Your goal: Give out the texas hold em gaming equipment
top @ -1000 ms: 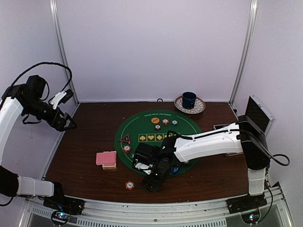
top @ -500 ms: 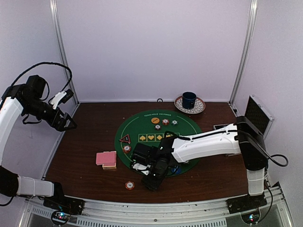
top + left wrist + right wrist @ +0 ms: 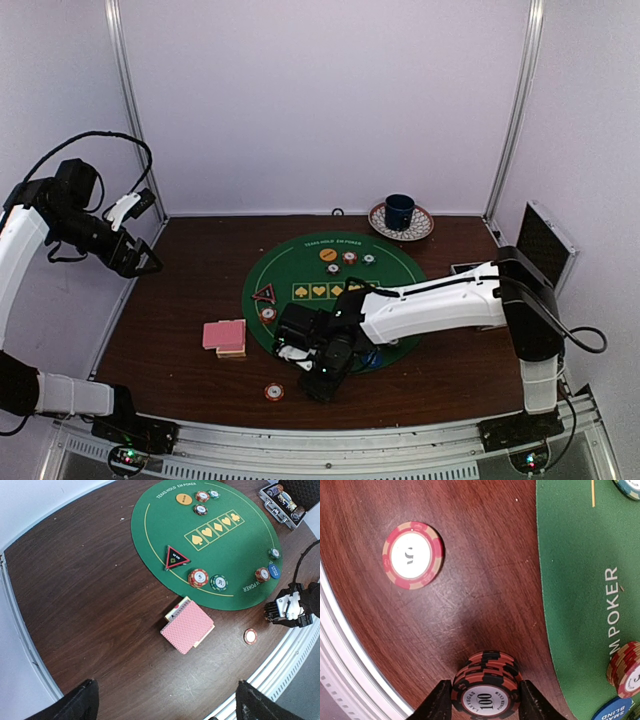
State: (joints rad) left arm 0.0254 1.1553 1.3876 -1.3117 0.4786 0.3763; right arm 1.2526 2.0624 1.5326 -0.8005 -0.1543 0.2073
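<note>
At the near edge of the table (image 3: 480, 595), we see the right gripper (image 3: 485, 702) down low, one finger (image 3: 440, 704) pressed on each side of a chip stack (image 3: 485, 680). We read that as clamped on the stack. The stack is red and black, its top chip is marked 100, and it stands on bare wood just off the green mat (image 3: 575, 580).

- A lone red chip (image 3: 413, 555) lies flat on the wood, apart from the stack and closer to the table's front rail.
- A red chip (image 3: 626, 674) and a blue disc (image 3: 614, 711) sit on the mat's near rim, close together.
- A pink-backed card deck (image 3: 187, 627) lies on the wood just off the mat.
- A black triangle marker (image 3: 176, 557) lies on the mat, with a red chip (image 3: 198, 577) and a green chip (image 3: 218, 582) beside it.
- At the mat's far side, an orange disc (image 3: 184, 499) has three chips (image 3: 200, 509) next to it.
- An open case (image 3: 282, 502) sits off the mat.
- A blue mug (image 3: 400, 210) stands on a saucer (image 3: 385, 226) at the back.

The left gripper (image 3: 143, 262) is raised over the table's left edge, well away from everything. Its fingers are spread wide and nothing is in them.
</note>
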